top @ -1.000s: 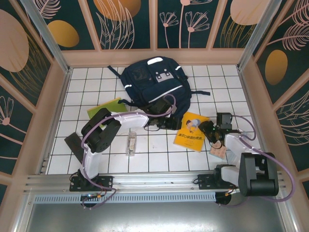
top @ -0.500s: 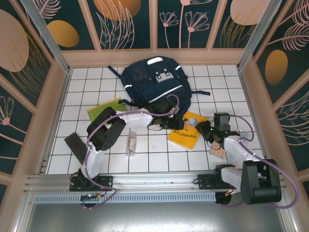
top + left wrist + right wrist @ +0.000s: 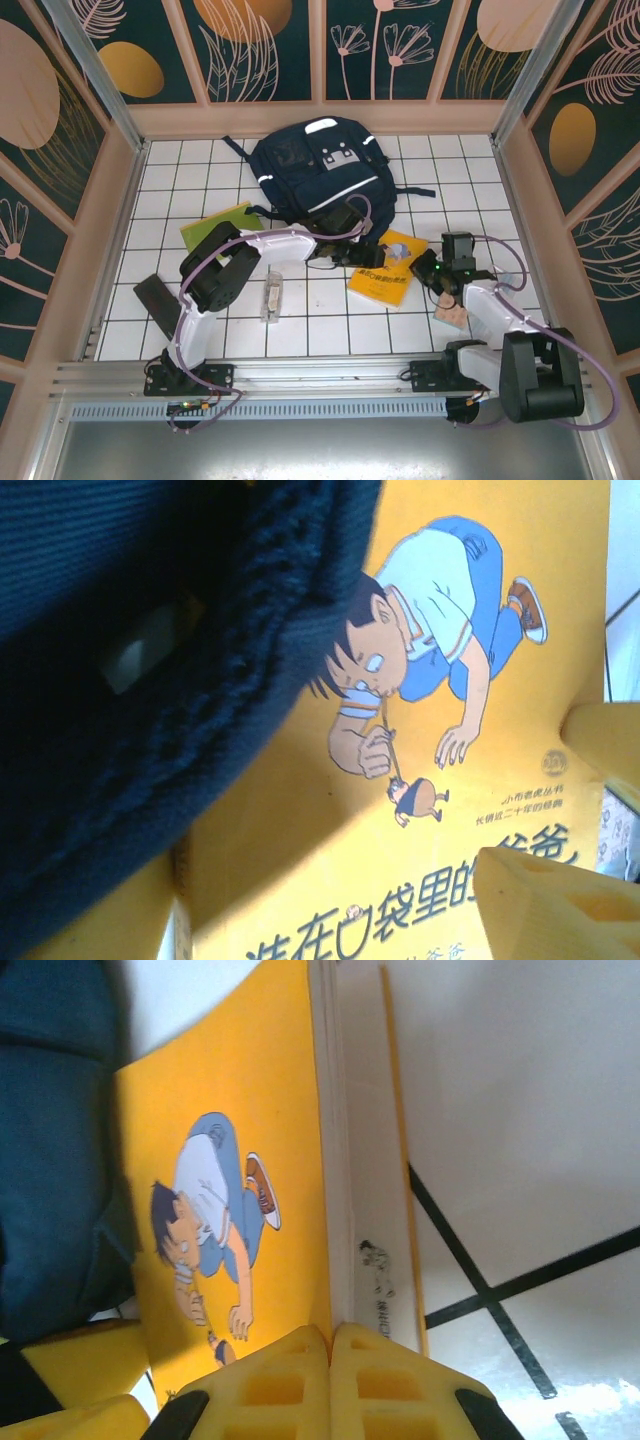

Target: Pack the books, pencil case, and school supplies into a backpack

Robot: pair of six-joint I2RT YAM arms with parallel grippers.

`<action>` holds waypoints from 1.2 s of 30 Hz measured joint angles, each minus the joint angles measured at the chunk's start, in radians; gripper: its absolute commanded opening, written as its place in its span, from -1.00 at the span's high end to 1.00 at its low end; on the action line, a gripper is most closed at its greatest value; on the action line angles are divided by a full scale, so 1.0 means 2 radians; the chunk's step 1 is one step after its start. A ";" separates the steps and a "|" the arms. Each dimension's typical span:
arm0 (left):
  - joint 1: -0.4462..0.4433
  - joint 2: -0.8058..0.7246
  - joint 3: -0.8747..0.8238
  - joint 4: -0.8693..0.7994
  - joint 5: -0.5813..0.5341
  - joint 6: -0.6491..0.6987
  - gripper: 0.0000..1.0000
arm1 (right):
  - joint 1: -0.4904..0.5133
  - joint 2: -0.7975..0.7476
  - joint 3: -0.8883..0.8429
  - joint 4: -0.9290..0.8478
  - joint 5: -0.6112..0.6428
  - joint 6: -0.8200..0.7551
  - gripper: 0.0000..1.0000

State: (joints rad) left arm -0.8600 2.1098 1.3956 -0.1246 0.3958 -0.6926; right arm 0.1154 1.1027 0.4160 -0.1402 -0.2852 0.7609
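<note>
Just by the near rim of the backpack (image 3: pixel 320 165), the right gripper (image 3: pixel 330 1345) pinched the orange book (image 3: pixel 378 282) by its edge, seemingly to slide it inside, while the left gripper (image 3: pixel 545 810) hovered there, jaws apart.

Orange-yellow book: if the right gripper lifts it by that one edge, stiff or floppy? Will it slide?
Probably floppy: the orange-yellow book is thin, and in the right wrist view one cover splays away from the pages beside the shut right gripper. It is likely light for its size. Its smooth cover may slide easily on the shiny tiles if pushed.
</note>
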 measured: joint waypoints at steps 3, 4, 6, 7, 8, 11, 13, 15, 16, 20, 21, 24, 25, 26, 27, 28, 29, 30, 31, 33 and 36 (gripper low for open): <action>0.002 -0.005 0.000 0.004 0.007 -0.006 -0.80 | 0.000 -0.016 0.016 -0.015 -0.004 -0.015 1.00; 0.003 -0.007 0.000 0.005 0.010 -0.009 -0.80 | -0.001 -0.023 0.022 -0.022 -0.006 -0.021 1.00; 0.007 -0.013 -0.001 0.011 0.018 -0.015 -0.81 | -0.003 -0.037 0.039 -0.035 -0.010 -0.033 1.00; 0.010 -0.017 -0.004 0.017 0.023 -0.020 -0.81 | -0.004 -0.044 0.049 -0.042 -0.011 -0.039 1.00; 0.013 -0.021 -0.009 0.025 0.029 -0.025 -0.80 | -0.006 -0.049 0.057 -0.048 -0.011 -0.044 1.00; 0.024 -0.029 -0.029 0.055 0.047 -0.044 -0.81 | -0.009 -0.066 0.078 -0.060 -0.012 -0.058 1.00; 0.033 -0.030 -0.044 0.079 0.060 -0.059 -0.82 | -0.012 -0.073 0.084 -0.064 -0.016 -0.065 1.00; 0.037 -0.030 -0.054 0.100 0.072 -0.072 -0.82 | -0.016 -0.073 0.084 -0.064 -0.025 -0.067 1.00; 0.038 -0.030 -0.058 0.112 0.077 -0.080 -0.82 | -0.018 -0.073 0.084 -0.064 -0.031 -0.067 1.00; 0.040 -0.030 -0.076 0.157 0.092 -0.108 -0.82 | -0.020 -0.072 0.084 -0.063 -0.046 -0.067 1.00; 0.040 -0.030 -0.080 0.166 0.094 -0.113 -0.81 | -0.020 -0.071 0.084 -0.063 -0.046 -0.067 1.00; 0.040 -0.030 -0.084 0.183 0.099 -0.125 -0.77 | -0.021 -0.061 0.084 -0.061 -0.050 -0.068 1.00; 0.040 -0.029 -0.084 0.184 0.099 -0.127 -0.75 | -0.021 -0.056 0.084 -0.058 -0.051 -0.068 1.00; 0.040 -0.029 -0.084 0.186 0.099 -0.128 -0.73 | -0.021 -0.052 0.084 -0.055 -0.051 -0.068 1.00; 0.039 -0.028 -0.083 0.186 0.099 -0.127 -0.70 | -0.021 -0.047 0.084 -0.051 -0.051 -0.067 1.00; 0.039 -0.027 -0.083 0.186 0.099 -0.127 -0.67 | -0.021 -0.042 0.082 -0.045 -0.051 -0.067 1.00; 0.038 -0.026 -0.083 0.186 0.097 -0.126 -0.64 | -0.021 -0.039 0.081 -0.041 -0.051 -0.067 1.00; 0.037 -0.024 -0.083 0.185 0.096 -0.126 -0.62 | -0.021 -0.036 0.078 -0.036 -0.051 -0.067 1.00; 0.035 -0.022 -0.083 0.185 0.094 -0.125 -0.60 | -0.021 -0.033 0.075 -0.032 -0.051 -0.067 0.98; 0.032 -0.018 -0.083 0.185 0.089 -0.123 -0.58 | -0.022 -0.028 0.068 -0.024 -0.050 -0.067 0.76; 0.029 -0.013 -0.083 0.186 0.086 -0.122 -0.57 | -0.022 -0.020 0.058 -0.010 -0.052 -0.064 0.42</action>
State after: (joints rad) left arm -0.8028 2.0842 1.2304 0.2466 0.5678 -0.9371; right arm 0.0715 1.0622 0.5312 -0.1604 -0.3889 0.6338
